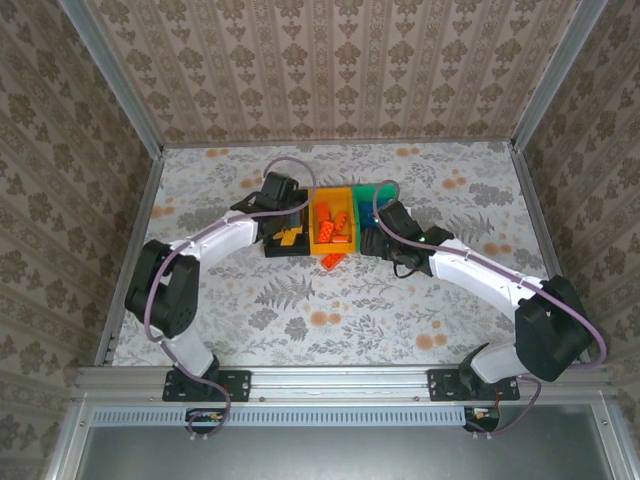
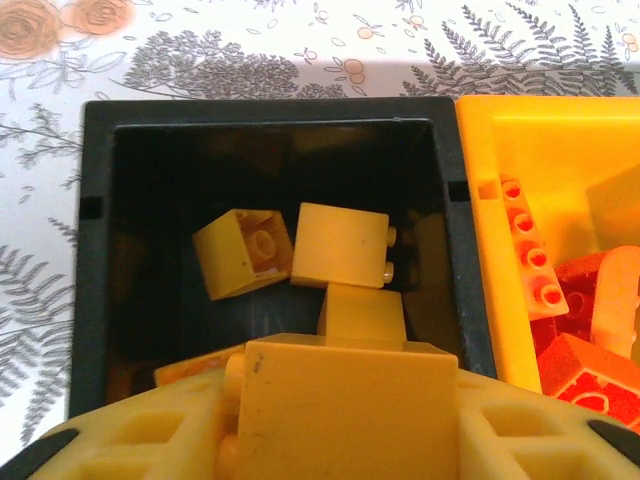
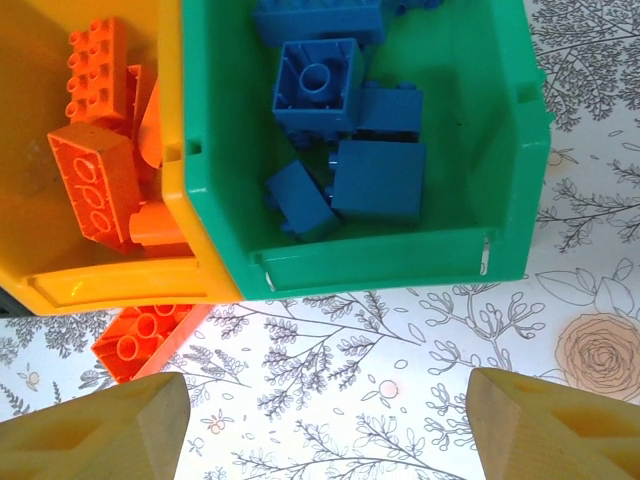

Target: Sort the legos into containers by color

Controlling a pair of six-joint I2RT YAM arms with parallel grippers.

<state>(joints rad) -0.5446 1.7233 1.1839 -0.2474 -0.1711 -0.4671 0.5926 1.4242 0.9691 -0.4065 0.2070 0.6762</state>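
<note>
Close against the left wrist lens, a yellow brick (image 2: 345,395) is seen between the fingers of the left gripper (image 2: 345,440), poised over the black bin (image 2: 95,250). Whether it is clamped or already let go cannot be told.

Across the flowered table (image 1: 330,310), both arms are stretched toward the containers (image 1: 330,222), which are joined in a row near the middle. Just beside the black bin the orange-yellow bin (image 3: 120,285) is found, and next to that the green bin (image 3: 380,265).

Above the table in front of the green bin, the right gripper (image 3: 325,430) is held with its fingers spread wide and nothing between them.

Most of the legos are already sorted: yellow bricks (image 2: 240,255) lie in the black bin, orange bricks (image 3: 90,180) in the middle one, blue bricks (image 3: 318,80) in the green. One orange brick (image 3: 145,335) is left on the table, touching or just beside the orange-yellow bin's near wall.

The dropping of the yellow brick is judged to be the step in hand. Next, the stray orange brick is likely to be wanted: the right gripper would have to be shifted sideways over it, lowered, closed on it, and raised over the rim.
</note>
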